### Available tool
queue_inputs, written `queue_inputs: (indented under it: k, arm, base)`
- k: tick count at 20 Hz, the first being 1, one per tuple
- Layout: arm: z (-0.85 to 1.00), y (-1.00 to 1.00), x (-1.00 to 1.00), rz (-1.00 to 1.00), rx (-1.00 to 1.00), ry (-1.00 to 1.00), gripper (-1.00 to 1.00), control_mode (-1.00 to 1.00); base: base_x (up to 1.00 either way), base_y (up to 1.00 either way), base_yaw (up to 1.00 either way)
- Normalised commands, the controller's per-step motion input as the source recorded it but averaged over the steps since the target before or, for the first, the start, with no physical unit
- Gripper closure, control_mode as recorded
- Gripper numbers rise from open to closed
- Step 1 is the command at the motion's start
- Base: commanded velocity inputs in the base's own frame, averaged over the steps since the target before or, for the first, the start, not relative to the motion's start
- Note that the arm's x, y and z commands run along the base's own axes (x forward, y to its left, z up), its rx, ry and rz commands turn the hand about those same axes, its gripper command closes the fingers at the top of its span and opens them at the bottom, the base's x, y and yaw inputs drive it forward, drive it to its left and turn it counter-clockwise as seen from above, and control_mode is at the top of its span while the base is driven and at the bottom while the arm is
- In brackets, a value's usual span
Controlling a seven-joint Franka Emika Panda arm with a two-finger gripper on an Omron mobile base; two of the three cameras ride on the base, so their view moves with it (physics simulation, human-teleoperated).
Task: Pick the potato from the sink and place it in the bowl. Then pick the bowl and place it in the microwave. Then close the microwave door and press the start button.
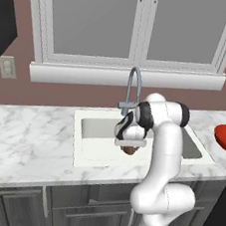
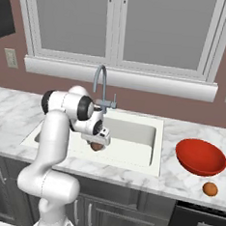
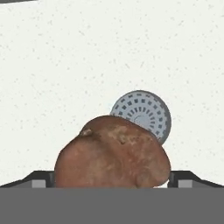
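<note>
The arm reaches down into the sink (image 1: 88, 149), a white basin set in a marbled counter (image 1: 26, 139) below a window (image 1: 138, 25), with the grey faucet (image 1: 133, 87) curving up just behind the hand. The gripper (image 3: 111, 181) hangs low over the basin floor, and the potato (image 3: 113, 153) sits right between its two dark fingertips (image 3: 39, 180), one showing at each side of the brown lump. The fingers stand wide apart; whether they touch the potato's sides cannot be told from the hand view. Just beyond the potato in that view lies the round metal drain (image 3: 146, 111), partly covered by it. From the base views the potato (image 2: 97, 146) peeks out as a small brown patch under the hand, inside the sink. The red bowl (image 2: 200, 157) rests on the counter to the right of the sink, well apart from the gripper, and a small orange-brown round thing (image 2: 209, 189) lies on the counter near the bowl's front edge.
</note>
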Motion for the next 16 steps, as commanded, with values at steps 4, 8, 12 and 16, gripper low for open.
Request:
queue_inputs:
  k: [4, 8, 12, 16]
  arm:
    - [-0.19, -0.03, 0.32, 0.0, 0.0, 0.0, -1.0, -1.0]
    - [-0.07, -0.03, 0.09, 0.0, 0.0, 0.0, 1.0, -1.0]
    - [0.01, -0.13, -0.11, 0.0, 0.03, 0.0, 1.0, -1.0]
    - [0.18, -0.2, -0.44, 0.0, 0.07, 0.0, 1.0, -1.0]
  base:
    - [0.0, 0.0, 0.0]
    - [0.0, 0.0, 0.0]
    - [0.0, 0.0, 0.0]
    - [0.0, 0.0, 0.0]
